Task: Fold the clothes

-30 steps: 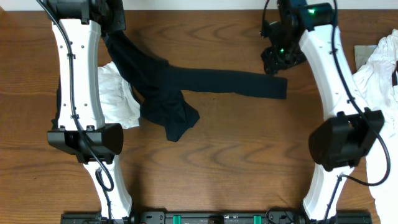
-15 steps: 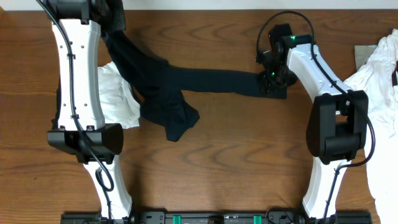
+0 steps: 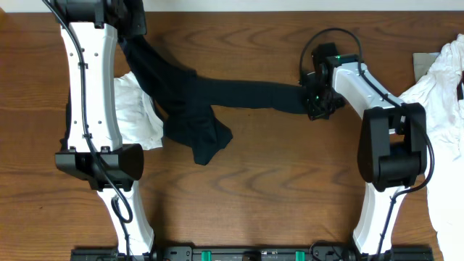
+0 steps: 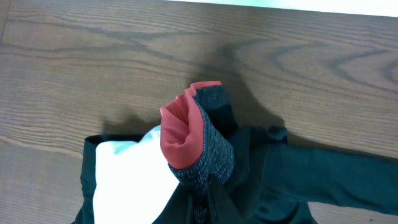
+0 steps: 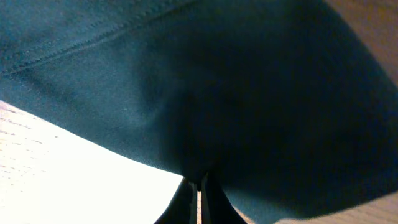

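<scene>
Long black trousers (image 3: 246, 94) lie stretched across the table's far half, bunched at the left and with one leg running right. My left gripper (image 4: 202, 208) is shut on their grey-and-red waistband (image 4: 208, 152), holding it up at the far left. My right gripper (image 3: 317, 101) is shut on the leg's end. In the right wrist view dark fabric (image 5: 217, 93) fills the frame above the closed fingertips (image 5: 189, 199). A white garment (image 3: 138, 109) lies under the trousers' bunched part.
More white clothes (image 3: 442, 80) are heaped at the right edge, beside a grey patch (image 3: 422, 67). The left arm's base link (image 3: 98, 163) and the right arm's (image 3: 395, 159) stand over the table's near half. Bare wood (image 3: 254, 196) shows between them.
My right gripper has come down and leftward from above the table's far side onto the trouser leg's end and shut on it. The left gripper and the waistband have stayed still.
</scene>
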`<state>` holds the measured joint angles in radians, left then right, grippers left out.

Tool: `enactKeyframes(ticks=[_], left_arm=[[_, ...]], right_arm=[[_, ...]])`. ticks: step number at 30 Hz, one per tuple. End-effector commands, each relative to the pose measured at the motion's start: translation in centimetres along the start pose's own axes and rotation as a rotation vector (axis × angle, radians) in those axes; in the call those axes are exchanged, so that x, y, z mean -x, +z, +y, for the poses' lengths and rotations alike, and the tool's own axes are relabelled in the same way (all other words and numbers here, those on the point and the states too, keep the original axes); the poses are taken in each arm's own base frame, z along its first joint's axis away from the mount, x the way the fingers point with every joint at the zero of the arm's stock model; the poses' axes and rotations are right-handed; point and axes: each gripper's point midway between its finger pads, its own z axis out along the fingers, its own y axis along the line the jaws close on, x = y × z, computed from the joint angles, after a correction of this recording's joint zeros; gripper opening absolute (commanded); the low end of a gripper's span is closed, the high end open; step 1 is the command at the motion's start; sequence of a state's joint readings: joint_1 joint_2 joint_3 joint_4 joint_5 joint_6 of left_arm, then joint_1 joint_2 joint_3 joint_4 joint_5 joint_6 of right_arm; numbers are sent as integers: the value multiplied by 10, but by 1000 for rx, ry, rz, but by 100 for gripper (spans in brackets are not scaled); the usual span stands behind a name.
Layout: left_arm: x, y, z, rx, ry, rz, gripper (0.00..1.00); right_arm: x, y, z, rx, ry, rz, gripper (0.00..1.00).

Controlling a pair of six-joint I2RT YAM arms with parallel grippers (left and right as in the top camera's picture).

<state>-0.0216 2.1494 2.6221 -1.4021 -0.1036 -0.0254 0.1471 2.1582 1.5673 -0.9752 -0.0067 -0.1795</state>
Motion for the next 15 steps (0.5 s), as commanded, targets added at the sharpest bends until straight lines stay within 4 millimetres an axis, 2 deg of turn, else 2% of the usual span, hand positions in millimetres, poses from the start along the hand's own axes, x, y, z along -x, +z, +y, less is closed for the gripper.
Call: enactKeyframes(ticks=[1, 4, 9, 11, 15], left_arm=[[2, -4, -1, -9, 8, -13, 7], [2, -4, -1, -9, 8, -12, 7], [-1, -13, 0, -9, 9, -11, 6], [0, -26, 2, -11, 7, -33, 6], [-3, -76, 3, -27, 12, -104, 6]], right_arm=[[12, -37, -20, -21, 97, -105, 2], [15, -62, -30, -1, 127, -176, 1], [7, -103, -36, 12, 156, -245, 1], [3, -128, -42, 1, 182, -301, 1], [-12, -188, -61, -24, 313, -445, 1]])
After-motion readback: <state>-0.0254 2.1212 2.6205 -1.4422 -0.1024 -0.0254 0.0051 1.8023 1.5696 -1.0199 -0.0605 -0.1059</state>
